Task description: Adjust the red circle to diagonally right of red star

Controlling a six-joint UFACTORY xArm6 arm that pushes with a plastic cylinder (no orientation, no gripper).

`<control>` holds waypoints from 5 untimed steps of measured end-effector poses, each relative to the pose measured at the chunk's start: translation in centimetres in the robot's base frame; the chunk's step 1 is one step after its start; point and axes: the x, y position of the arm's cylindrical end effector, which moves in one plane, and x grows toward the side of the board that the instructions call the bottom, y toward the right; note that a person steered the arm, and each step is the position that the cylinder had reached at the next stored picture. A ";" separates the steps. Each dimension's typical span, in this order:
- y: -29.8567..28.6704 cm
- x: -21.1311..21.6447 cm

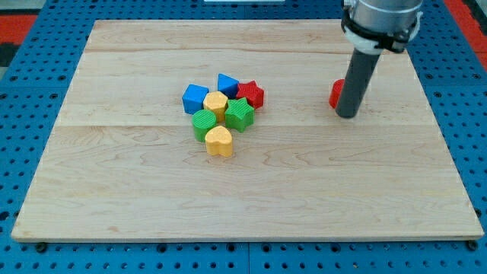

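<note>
The red star (252, 93) sits at the right edge of a tight cluster of blocks near the board's middle. The red circle (335, 93) lies far to the view's right of it, mostly hidden behind my rod. My tip (348, 115) rests on the board right beside the red circle, at its lower right, apparently touching it.
The cluster also holds a blue cube (195, 98), a blue block (227, 84), a yellow block (215, 103), a green block (204, 124), a green star (239, 115) and a yellow heart (219, 141). The wooden board (114, 190) ends at a blue pegboard surround.
</note>
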 end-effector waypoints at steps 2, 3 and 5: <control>1.9 -6.5; 8.5 -5.6; -1.8 -10.7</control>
